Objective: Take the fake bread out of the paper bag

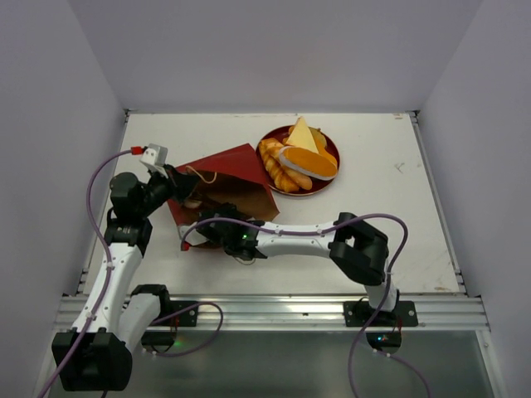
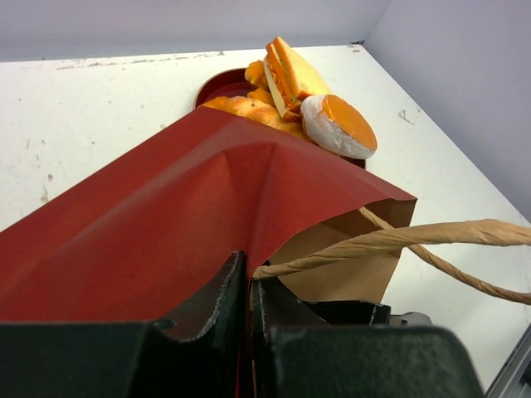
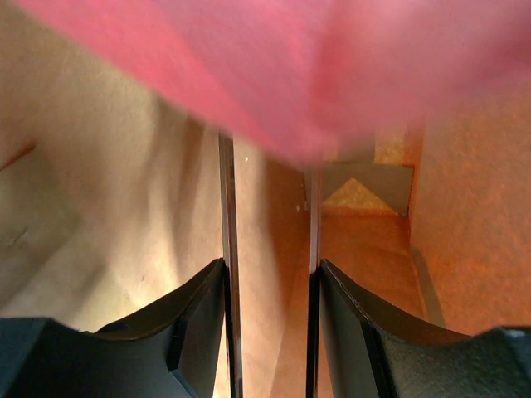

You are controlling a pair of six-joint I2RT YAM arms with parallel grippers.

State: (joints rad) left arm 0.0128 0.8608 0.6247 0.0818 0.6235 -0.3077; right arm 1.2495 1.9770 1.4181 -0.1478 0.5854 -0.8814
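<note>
Bag (image 2: pixel 158 207) is pinched by left gripper (image 2: pixel 249 272) (right gripper (image 3: pixel 269 162) inside).

A white worktop (image 1: pixel 390 240) fills a booth closed in by pale grey walls: a back wall (image 1: pixel 265 50), a left wall (image 1: pixel 50 124) and a right wall (image 1: pixel 489 124). The surface is scuffed, with small dark marks scattered near its far right corner. A round dark red plate (image 1: pixel 271 137) sits toward the far edge, slightly right of centre and apart from the back wall. A ribbed aluminium rail (image 1: pixel 274 308) runs along the near edge. From the left wrist camera, the plate's rim (image 2: pixel 217 84) shows on the speckled worktop (image 2: pixel 99 116), with the right wall (image 2: pixel 465 83) rising beyond it.
</note>
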